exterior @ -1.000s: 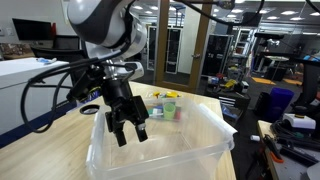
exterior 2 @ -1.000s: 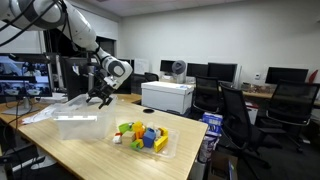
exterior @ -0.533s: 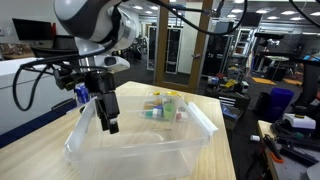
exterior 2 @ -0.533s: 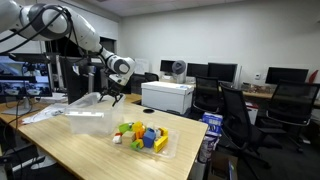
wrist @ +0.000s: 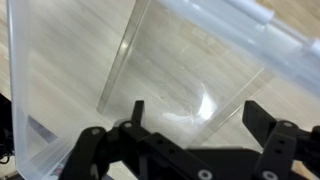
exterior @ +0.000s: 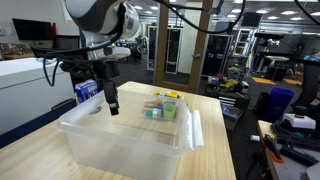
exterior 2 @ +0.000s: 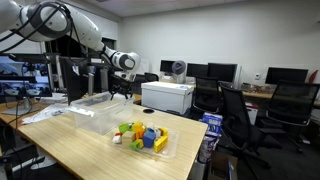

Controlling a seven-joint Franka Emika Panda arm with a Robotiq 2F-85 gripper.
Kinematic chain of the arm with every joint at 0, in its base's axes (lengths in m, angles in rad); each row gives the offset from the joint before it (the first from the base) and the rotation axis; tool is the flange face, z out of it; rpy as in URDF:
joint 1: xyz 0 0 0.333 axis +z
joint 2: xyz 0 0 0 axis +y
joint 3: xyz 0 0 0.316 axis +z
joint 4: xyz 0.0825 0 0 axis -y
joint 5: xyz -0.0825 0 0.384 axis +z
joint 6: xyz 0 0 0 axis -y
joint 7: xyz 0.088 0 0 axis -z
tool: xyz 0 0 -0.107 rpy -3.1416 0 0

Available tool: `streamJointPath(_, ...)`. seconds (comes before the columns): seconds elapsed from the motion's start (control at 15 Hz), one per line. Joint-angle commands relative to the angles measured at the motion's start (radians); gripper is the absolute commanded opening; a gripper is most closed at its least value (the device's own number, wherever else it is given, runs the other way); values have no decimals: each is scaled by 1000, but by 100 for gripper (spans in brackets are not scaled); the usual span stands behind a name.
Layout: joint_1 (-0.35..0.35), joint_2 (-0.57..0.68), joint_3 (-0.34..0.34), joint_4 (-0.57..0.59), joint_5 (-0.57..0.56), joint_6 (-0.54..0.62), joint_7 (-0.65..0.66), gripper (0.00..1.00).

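Note:
A large clear plastic bin [exterior: 130, 145] [exterior 2: 95, 108] lies on the wooden table [exterior: 30, 150]. My gripper [exterior: 111, 106] [exterior 2: 125, 92] points down into the bin at one end, its black fingers spread wide. In the wrist view the gripper [wrist: 200, 115] is open with nothing clamped. Under it lie the clear floor and one wall of the bin [wrist: 180, 60], and an edge of that wall runs between the fingers. I cannot tell whether a finger presses on the wall.
A shallow clear tray of colourful toy blocks [exterior 2: 145, 137] [exterior: 162, 105] sits on the table next to the bin. A blue-and-white packet [exterior: 87, 90] stands behind the bin. A white lidded box [exterior 2: 167, 96] and office chairs [exterior 2: 235, 115] lie beyond the table edge.
The gripper has swept across the table and the bin has slid and turned along with it. The jaws stayed spread the whole time. The toy tray has not moved.

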Motion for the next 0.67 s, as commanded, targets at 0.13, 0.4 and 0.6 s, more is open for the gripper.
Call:
streamJointPath(0.13, 19, -110, 82, -58, -70, -126, -86, 100)
streamJointPath(0.4, 77, -248, 104, -85, -120, -316, -36, 100)
streamJointPath(0.6, 96, -338, 112, -106, -132, -400, -20, 100)
